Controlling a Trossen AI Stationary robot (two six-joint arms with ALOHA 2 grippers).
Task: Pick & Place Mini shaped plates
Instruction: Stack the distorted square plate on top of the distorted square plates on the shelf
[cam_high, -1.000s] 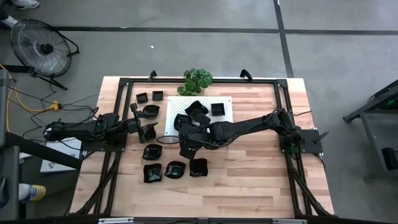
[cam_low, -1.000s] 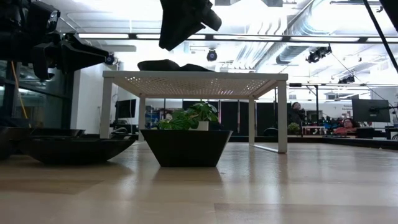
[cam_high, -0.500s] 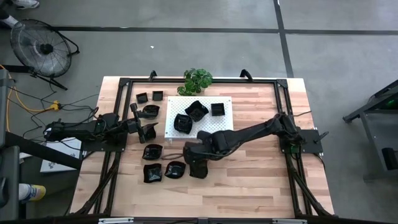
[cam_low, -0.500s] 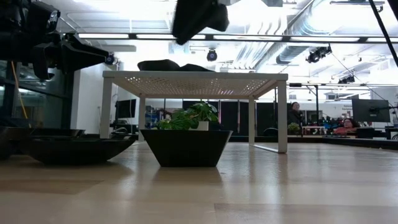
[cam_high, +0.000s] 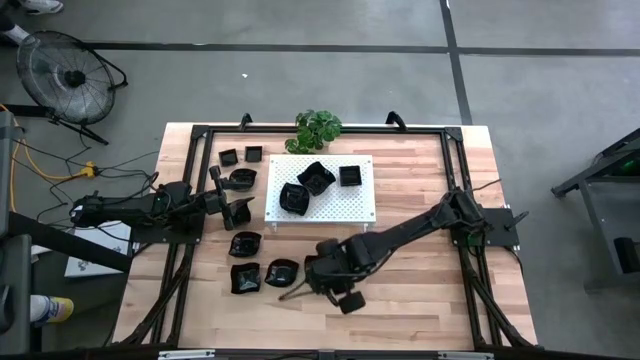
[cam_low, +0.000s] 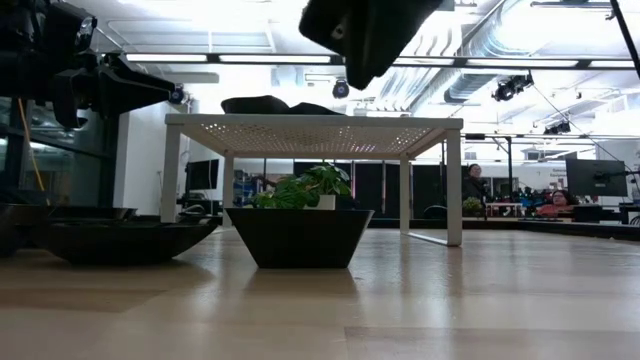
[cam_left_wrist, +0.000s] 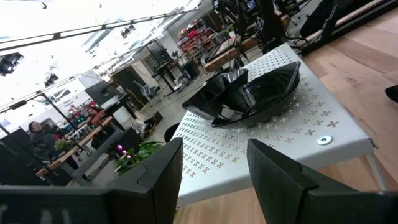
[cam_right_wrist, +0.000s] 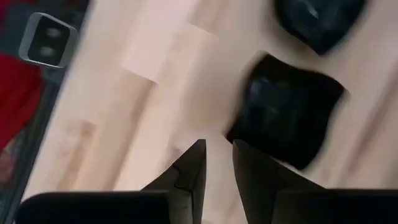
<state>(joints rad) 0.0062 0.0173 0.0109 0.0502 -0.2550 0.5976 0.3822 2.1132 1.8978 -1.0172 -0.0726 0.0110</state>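
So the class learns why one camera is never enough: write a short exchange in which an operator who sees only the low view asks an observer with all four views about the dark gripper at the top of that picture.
Operator: Which arm's gripper hangs at the top of my picture?
Observer: The right gripper. From above, its arm stretches out over the wood, clear of the white board.
Operator: Is it carrying a plate?
Observer: No. Its wrist view shows the fingers slightly apart with only bare wood between them. A square plate lies on the table just beside them.
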